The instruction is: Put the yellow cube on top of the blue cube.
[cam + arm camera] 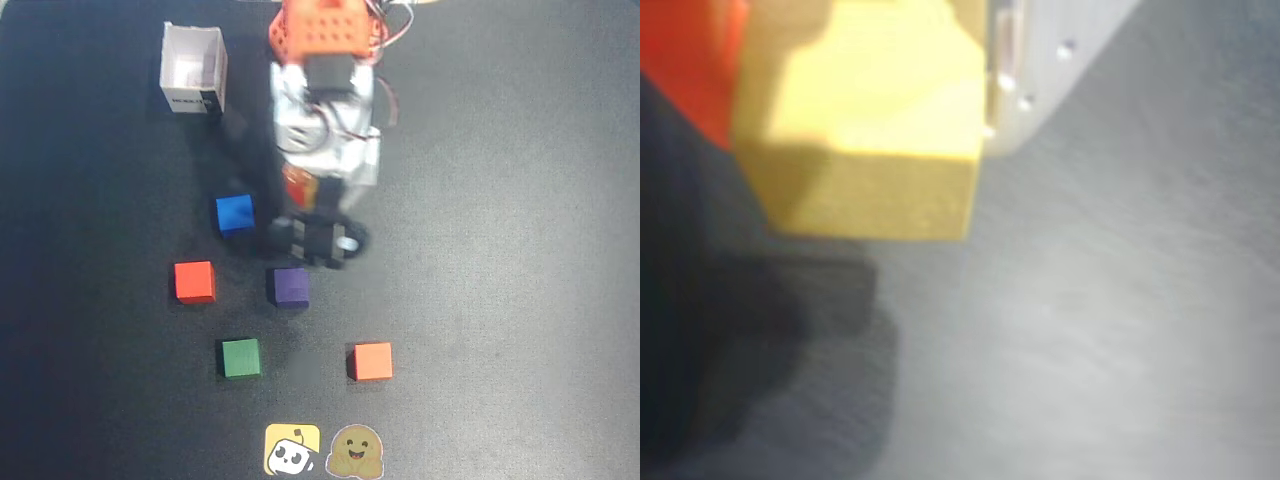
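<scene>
In the wrist view the yellow cube (880,120) fills the upper left, clamped between an orange-red jaw on its left and a white jaw on its right, above the dark mat. My gripper (865,100) is shut on it. In the overhead view my gripper (303,195) hangs under the white and orange arm (325,110), just right of the blue cube (235,213), which sits on the mat. The arm hides the yellow cube there.
On the black mat lie a red cube (194,281), a purple cube (290,286), a green cube (240,357) and an orange cube (371,361). An open white box (193,68) stands at the back left. Two stickers (292,449) (357,452) lie at the front edge.
</scene>
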{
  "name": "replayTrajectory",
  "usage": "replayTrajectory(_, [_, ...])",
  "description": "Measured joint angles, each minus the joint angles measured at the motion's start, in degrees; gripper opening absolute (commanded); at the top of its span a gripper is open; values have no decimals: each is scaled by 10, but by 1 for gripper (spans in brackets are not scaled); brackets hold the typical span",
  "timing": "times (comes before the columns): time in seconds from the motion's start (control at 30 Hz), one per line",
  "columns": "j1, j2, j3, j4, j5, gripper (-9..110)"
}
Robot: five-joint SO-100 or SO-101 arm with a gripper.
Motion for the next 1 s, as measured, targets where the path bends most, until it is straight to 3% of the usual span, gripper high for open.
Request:
replayTrajectory(0.5, [219, 11, 0, 40, -80, 6])
replayTrajectory(0.67, [242, 11, 0, 15, -237, 6])
replayTrajectory(1.0, [247, -39, 0, -9, -334, 6])
